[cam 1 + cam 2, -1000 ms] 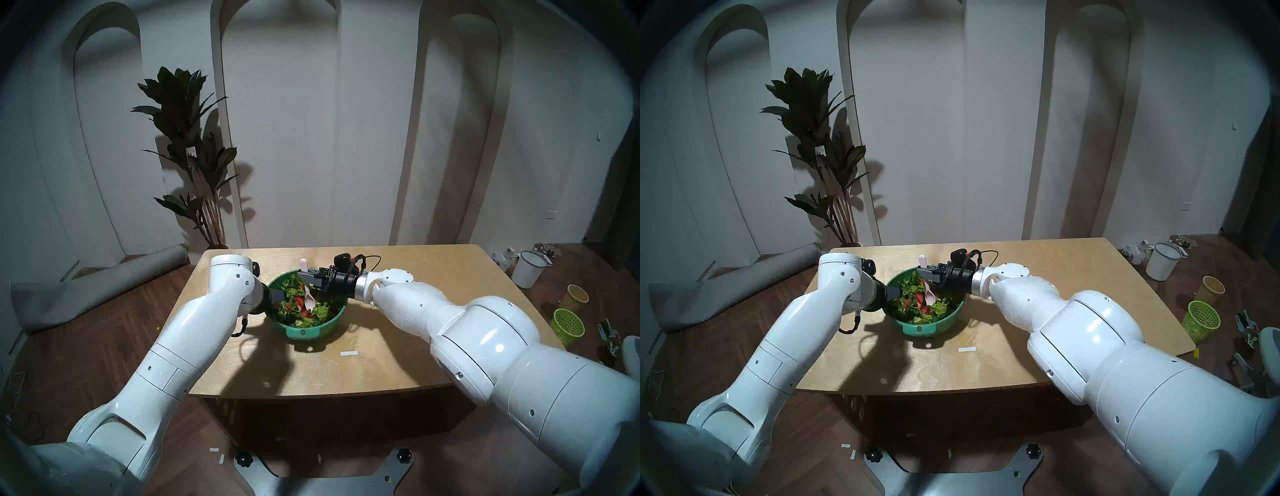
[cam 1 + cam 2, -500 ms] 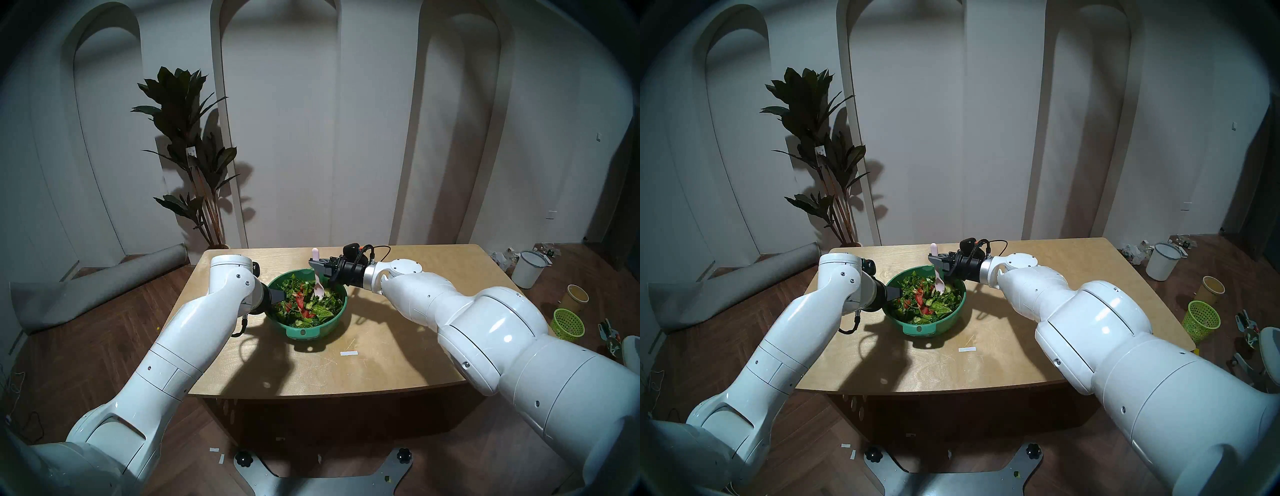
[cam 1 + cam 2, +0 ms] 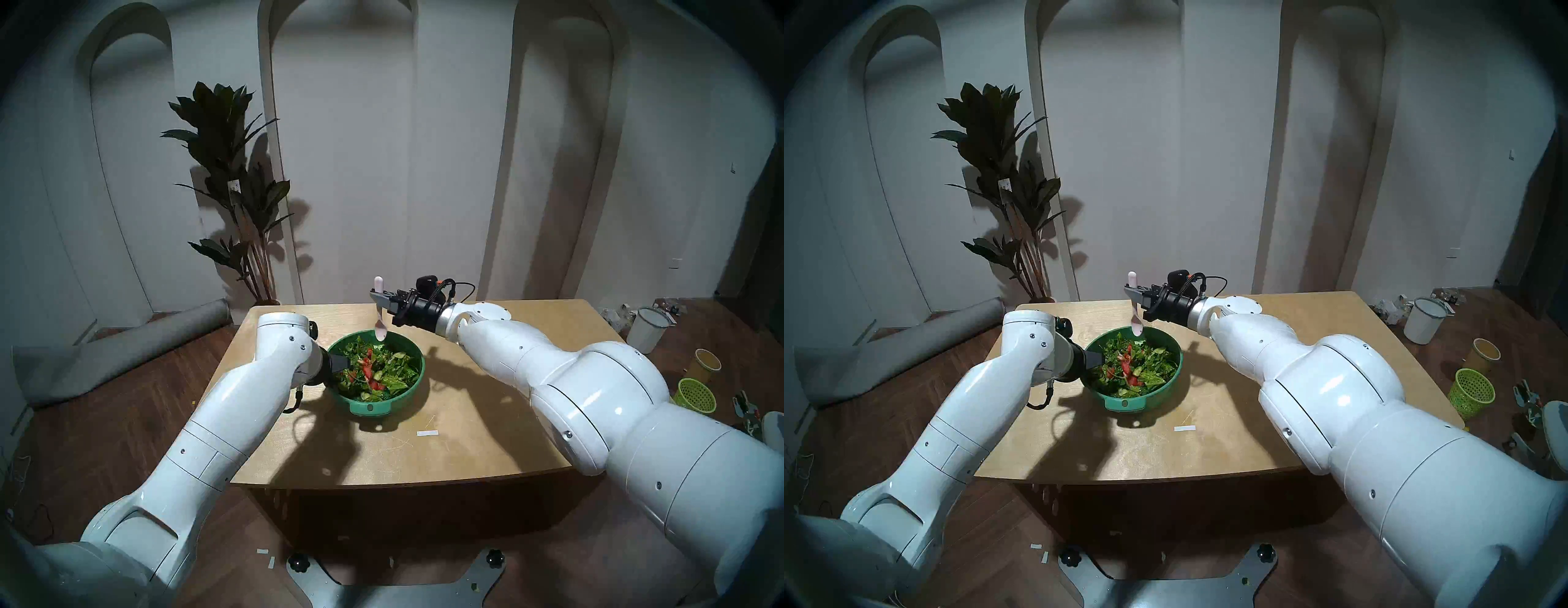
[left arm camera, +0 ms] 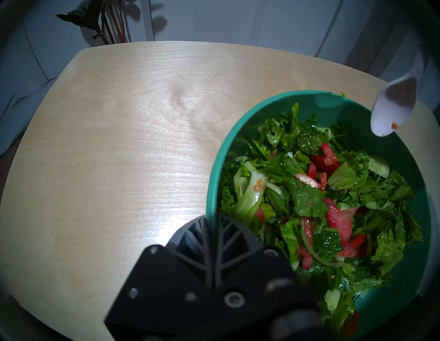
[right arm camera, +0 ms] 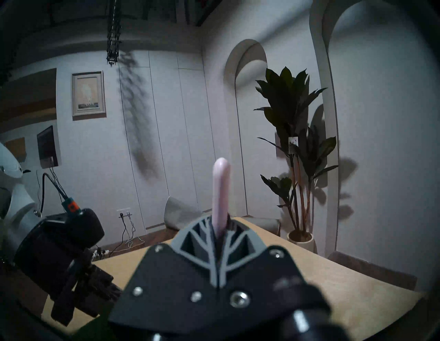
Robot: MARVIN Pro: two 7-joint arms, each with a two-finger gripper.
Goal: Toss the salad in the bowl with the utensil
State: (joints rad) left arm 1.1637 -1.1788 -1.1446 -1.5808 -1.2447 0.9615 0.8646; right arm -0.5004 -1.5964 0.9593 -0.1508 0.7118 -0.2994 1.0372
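Pale, smooth-grained wooden worktop [image 3: 466, 446] with rounded corners; round teal plastic bowl [image 3: 407, 395] of glossy leafy salad [image 3: 377, 373], rim pinched by left claw [image 4: 212, 221]. Above far rim, right claw [image 3: 379, 296] clamped on slim pink spoon [image 3: 379, 331]. Beyond, arched white panels, leafy potted plant [image 3: 231, 170].

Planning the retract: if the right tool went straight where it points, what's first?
Nothing close. The right tool, holding the spoon, points level past the table edge; likely the rolled mat or wall beyond, depth unclear.

Right end effector [image 3: 379, 297] risen, spoon [image 3: 379, 330] lifted clear of salad [image 3: 375, 371]
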